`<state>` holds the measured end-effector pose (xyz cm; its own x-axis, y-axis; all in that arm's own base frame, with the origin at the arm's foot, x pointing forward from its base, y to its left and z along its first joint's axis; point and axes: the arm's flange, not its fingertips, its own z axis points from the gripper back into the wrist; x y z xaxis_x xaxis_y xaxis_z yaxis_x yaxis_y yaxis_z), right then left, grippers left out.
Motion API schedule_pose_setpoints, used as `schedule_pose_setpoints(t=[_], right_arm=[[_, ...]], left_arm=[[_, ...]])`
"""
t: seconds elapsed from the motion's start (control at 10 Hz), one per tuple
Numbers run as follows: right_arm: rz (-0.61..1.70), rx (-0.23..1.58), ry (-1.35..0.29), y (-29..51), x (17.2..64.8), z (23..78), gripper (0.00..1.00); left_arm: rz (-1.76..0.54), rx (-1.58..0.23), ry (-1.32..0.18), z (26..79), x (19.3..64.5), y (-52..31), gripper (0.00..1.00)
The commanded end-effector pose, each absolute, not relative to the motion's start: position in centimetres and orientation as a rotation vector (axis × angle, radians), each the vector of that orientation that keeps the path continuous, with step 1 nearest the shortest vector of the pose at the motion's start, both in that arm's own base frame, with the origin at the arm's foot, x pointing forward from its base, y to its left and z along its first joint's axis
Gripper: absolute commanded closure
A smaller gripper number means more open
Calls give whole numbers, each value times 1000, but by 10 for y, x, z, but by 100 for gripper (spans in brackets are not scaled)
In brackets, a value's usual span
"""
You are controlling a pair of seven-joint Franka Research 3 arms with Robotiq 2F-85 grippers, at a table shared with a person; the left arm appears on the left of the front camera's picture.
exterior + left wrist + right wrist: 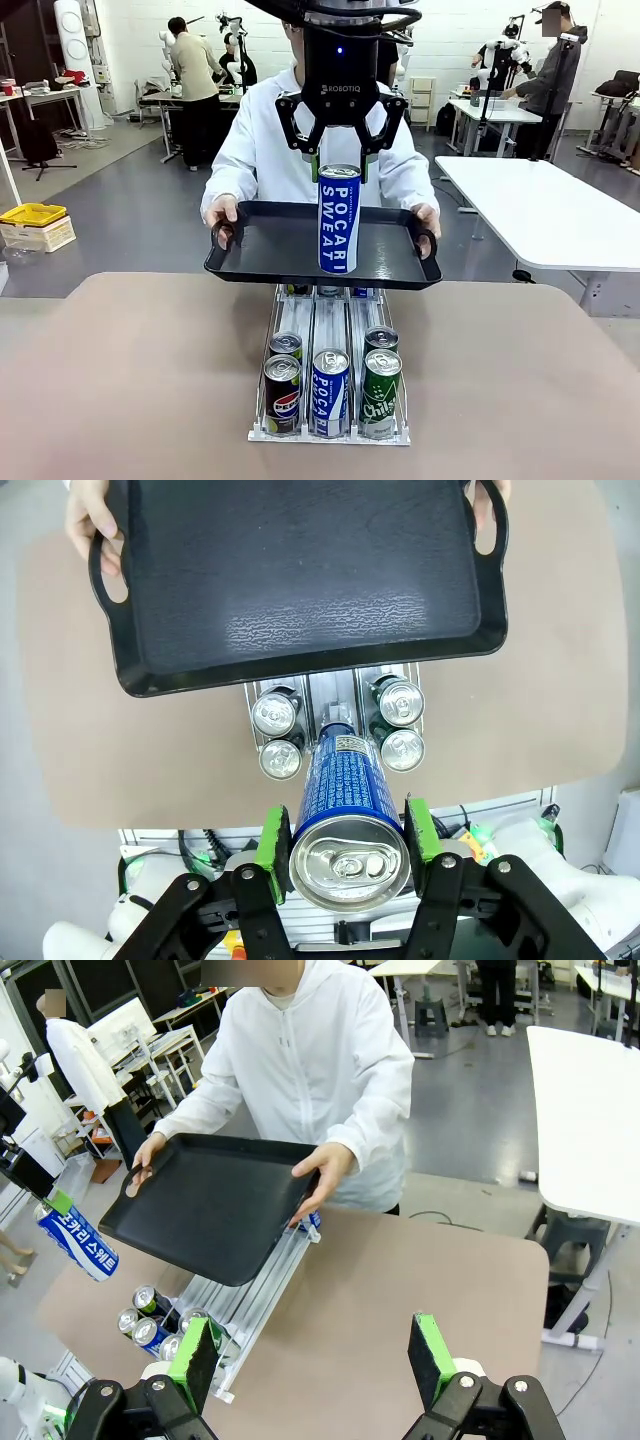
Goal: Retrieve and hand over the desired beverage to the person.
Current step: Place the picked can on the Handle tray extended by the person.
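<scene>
- Left gripper [348, 832] clamped on an upright blue Pocari Sweat can [345, 785], green pads pressing on both sides near the top
- Can hanging in the air above the can rack [330, 437], on the robot's side of the black tray [260, 262], not resting on it
- Tray held at both handles by the person [300, 1060] in the white hooded jacket, over the rack's far end
- Right gripper [312, 1360] spread wide, nothing between the pads, above the table [400, 1280]
</scene>
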<state>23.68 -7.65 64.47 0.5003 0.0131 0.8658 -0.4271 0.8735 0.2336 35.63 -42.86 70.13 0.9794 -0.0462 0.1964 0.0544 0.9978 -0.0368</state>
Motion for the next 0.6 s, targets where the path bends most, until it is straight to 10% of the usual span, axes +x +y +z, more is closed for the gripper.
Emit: schedule_pose_setpoints(t=[0.0,0.1,0.5], right_arm=[[291,479,-1020,-75,239,644,0],[291,479,-1020,-75,239,644,0],[291,479,-1020,-75,239,644,0]], left_arm=[[-45,-38,-209,702,351,-424,100],[-51,-42,-197,701,356,-429,43],[-98,-44,-264,710,405,-432,43]])
